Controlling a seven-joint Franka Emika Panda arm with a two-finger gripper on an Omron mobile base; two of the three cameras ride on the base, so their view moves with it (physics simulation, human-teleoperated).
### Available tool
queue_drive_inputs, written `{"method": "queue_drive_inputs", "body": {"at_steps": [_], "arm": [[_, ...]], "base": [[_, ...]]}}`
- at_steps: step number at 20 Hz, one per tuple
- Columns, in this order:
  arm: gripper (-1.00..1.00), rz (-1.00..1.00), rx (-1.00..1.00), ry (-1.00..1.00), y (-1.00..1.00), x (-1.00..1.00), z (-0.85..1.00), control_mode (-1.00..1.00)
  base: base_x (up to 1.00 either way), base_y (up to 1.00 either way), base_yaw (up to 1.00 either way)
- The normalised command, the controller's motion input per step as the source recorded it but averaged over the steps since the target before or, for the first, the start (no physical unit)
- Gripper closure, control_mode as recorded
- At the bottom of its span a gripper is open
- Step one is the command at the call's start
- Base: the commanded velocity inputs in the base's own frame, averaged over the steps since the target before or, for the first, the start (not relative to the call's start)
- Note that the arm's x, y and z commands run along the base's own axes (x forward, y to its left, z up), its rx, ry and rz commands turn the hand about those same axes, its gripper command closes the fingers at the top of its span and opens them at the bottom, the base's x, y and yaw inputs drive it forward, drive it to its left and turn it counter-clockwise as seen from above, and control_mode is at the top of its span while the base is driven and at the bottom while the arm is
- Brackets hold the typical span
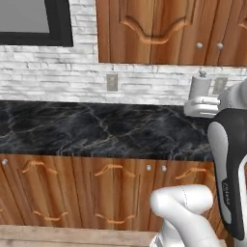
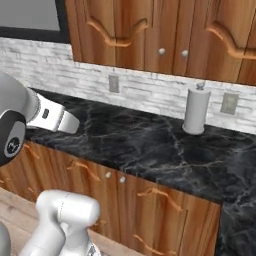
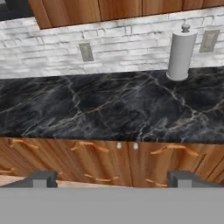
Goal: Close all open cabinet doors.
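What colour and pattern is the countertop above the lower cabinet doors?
The countertop is black marble with pale veining, clearest in the hand view.

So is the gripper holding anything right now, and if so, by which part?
Nothing is held. The gripper is open, its fingertips far apart, in front of the counter.

A paper-towel roll (image 3: pixel 180 52) stands upright on the black marble counter (image 3: pixel 100 105), before the white brick backsplash (image 3: pixel 122 48).
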Motion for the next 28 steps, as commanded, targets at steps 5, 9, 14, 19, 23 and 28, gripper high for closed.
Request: {"method": "queue_drive_inputs", "body": {"at_steps": [5, 9, 14, 19, 23, 28], "arm": [[-1.00, 0.00, 0.00, 0.00, 0.00, 0.00, 0.00, 1.00], [-1.00, 0.00, 0.00, 0.00, 0.00, 0.00, 0.00, 1.00], [-1.00, 0.00, 0.00, 0.00, 0.00, 0.00, 0.00, 1.00], [-1.00, 0.00, 0.00, 0.00, 0.00, 0.00, 0.00, 1.00], [-1.00, 0.00, 0.00, 0.00, 0.00, 0.00, 0.00, 1.00], [-1.00, 0.00, 0.00, 0.00, 0.00, 0.00, 0.00, 1.00]], "base": [[0.44, 0.50, 0.61], [0.22, 0.46, 0.68], [0.37, 0.51, 0.65], [0.62, 0.60, 0.57], [0.98, 0.74, 0.41], [1.00, 0.80, 0.27]]}}
